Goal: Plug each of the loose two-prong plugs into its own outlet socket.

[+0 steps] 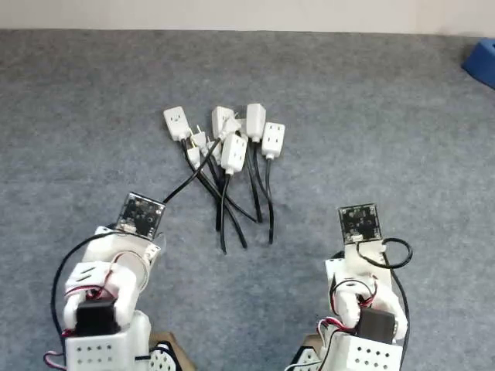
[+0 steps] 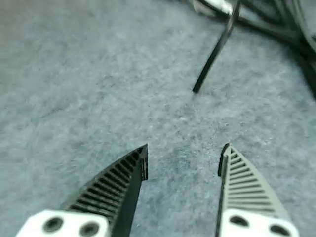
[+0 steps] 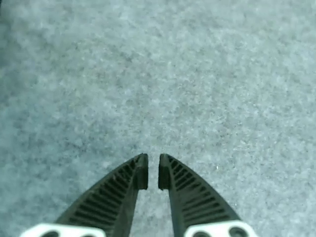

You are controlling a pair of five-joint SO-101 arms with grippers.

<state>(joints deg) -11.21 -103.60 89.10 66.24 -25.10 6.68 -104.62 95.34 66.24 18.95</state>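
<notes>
Several white outlet sockets lie bunched on the grey carpet: one (image 1: 176, 123) at the left, one (image 1: 256, 121) farther back, one (image 1: 273, 139) at the right, one (image 1: 233, 152) in the middle. Small white two-prong plugs (image 1: 196, 145) lie loose among them, and their black cords (image 1: 224, 202) trail toward the arms. My left gripper (image 2: 183, 157) is open over bare carpet, with a cut cord end (image 2: 197, 88) a short way ahead and a white plug (image 2: 212, 6) beyond it. My right gripper (image 3: 152, 172) is shut on nothing, low over bare carpet.
The left arm (image 1: 104, 286) and the right arm (image 1: 362, 297) stand at the near edge, on either side of the cord ends. A blue object (image 1: 481, 63) sits at the far right edge. Grey carpet (image 1: 387, 116) stretches around the cluster.
</notes>
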